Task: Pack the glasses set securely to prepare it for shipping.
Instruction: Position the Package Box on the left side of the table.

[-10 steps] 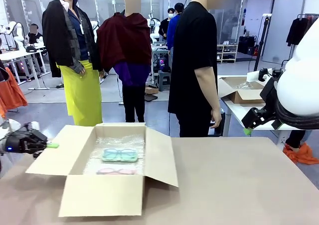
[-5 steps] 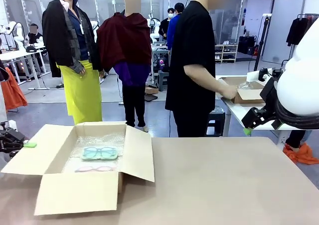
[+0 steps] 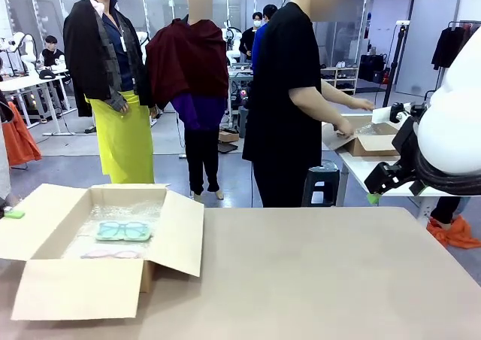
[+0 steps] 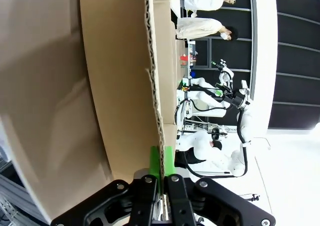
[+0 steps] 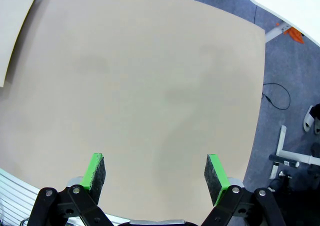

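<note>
Glasses set, mint-green rounded pack [image 3: 123, 230] and pale pink pack [image 3: 110, 254], lying on bubble wrap inside open brown cardboard box [image 3: 83, 286], left gripper [image 4: 161, 182] pinched on its flap [image 4: 122, 86], right gripper [image 5: 155, 174] spread and empty; best dragged slowly, grip firm; no readable writing.

Spread fingers [image 5: 215, 172] above bare tan table [image 5: 150, 86].

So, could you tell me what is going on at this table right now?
The left tool is pinching a flap of the open cardboard box, which holds the mint-green pack and the pale pink pack on bubble wrap. The right tool hangs open above the bare table. The person is busy at another table.
</note>
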### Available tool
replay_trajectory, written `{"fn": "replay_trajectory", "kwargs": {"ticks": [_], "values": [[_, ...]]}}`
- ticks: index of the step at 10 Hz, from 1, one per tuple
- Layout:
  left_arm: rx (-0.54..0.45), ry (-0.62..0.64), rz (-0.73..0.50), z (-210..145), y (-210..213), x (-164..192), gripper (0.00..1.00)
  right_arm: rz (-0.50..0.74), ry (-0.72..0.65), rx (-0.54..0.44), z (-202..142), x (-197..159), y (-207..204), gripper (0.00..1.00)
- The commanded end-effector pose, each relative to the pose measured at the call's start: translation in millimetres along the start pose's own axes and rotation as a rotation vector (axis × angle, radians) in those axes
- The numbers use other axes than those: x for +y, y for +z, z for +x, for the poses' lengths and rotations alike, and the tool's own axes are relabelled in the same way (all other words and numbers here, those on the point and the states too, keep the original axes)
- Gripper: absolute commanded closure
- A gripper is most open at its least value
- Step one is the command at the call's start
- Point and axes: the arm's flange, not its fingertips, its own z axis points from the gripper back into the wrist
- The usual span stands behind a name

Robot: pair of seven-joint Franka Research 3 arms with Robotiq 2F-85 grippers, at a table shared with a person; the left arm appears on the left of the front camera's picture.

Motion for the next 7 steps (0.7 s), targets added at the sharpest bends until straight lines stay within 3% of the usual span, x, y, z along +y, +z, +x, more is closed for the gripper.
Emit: {"fn": "replay_trajectory", "kwargs": {"ticks": [1,4,7], "values": [[0.031,0.021,0.007,2,32,-4,0.97,-0.005,0.005,-0.004,2,0,1,0.0],[0.046,0.015,0.049,1,48,1,0.97,-0.005,0.005,-0.004,2,0,1,0.0],[0.028,-0.029,0.062,-2,48,1,0.5,-0.005,0.005,-0.004,2,0,1,0.0]]}}
